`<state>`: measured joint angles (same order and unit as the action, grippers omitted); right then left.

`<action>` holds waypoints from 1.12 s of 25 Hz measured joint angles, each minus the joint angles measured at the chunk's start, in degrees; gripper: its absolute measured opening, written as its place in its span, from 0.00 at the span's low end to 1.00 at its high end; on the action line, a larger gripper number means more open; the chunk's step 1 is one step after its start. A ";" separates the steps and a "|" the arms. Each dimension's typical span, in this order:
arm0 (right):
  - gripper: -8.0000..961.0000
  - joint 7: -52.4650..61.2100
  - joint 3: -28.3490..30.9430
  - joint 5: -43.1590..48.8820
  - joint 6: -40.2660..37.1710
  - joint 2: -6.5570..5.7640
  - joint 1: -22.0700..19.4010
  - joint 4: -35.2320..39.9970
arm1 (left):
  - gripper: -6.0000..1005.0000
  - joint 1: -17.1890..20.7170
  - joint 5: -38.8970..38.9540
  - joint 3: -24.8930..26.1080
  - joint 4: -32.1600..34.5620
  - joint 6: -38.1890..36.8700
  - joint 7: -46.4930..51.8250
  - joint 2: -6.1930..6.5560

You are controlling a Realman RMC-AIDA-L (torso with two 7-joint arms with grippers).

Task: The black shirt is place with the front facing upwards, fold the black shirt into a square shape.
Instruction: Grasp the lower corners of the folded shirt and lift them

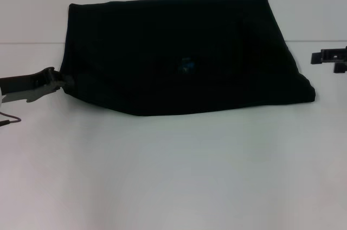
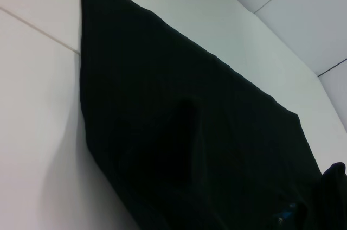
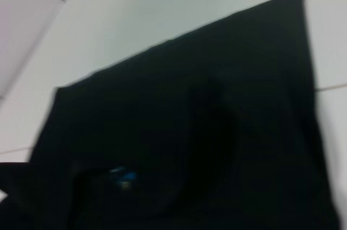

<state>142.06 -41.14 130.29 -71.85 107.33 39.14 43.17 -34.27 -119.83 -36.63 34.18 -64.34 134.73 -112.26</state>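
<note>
The head camera looks forward and down over the table [image 1: 173,176]. Both wrist cameras sit low and close at opposite sides, each facing inward across the same shirt [image 1: 179,56].

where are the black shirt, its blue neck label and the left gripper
black shirt [image 1: 162,45]: head view, plain cloth in its upper middle
blue neck label [image 1: 187,65]: head view, the small blue patch
left gripper [image 1: 66,82]: head view, tip at the shirt's left corner

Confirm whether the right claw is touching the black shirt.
No: in the head view the right claw sits apart from the black shirt.
</note>
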 joint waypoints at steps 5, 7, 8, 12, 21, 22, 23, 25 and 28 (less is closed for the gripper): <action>0.91 4.58 -0.20 10.90 2.66 -0.01 2.99 -0.07 | 0.04 -0.16 -0.13 -0.02 0.02 0.58 0.03 -0.33; 0.91 4.85 -0.32 13.79 4.06 0.33 3.92 -0.82 | 0.04 -0.17 -0.12 -0.02 0.04 0.64 0.04 -0.37; 0.91 4.83 -0.42 14.87 4.80 0.53 4.27 -1.40 | 0.04 -0.17 -0.07 -0.03 0.02 0.65 0.04 -0.38; 0.90 4.55 -0.66 16.73 7.97 1.20 5.48 -4.15 | 0.04 0.02 0.12 -0.03 0.19 0.77 0.06 -0.71; 0.90 4.55 -1.99 17.09 16.57 2.70 8.24 -11.98 | 0.04 0.03 0.22 -0.02 0.37 1.55 -0.11 -1.28; 0.90 4.54 -2.12 17.09 17.30 2.89 8.66 -12.61 | 0.04 -0.03 0.22 -0.01 0.37 1.61 -0.15 -1.32; 0.90 4.54 -2.26 17.07 17.99 3.09 9.02 -13.09 | 0.04 -0.07 0.22 -0.03 0.37 1.68 -0.21 -1.44; 0.89 4.54 -2.38 17.06 19.39 3.63 9.82 -14.26 | 0.04 -0.11 0.14 -0.02 0.37 1.91 -0.24 -1.56; 0.89 4.59 -2.72 17.35 20.07 3.84 10.28 -14.89 | 0.04 -0.07 0.12 -0.02 0.37 2.14 -0.34 -1.68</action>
<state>146.65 -43.87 147.64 -51.78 111.17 49.43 28.28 -34.34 -119.71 -36.65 34.55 -62.21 134.40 -113.93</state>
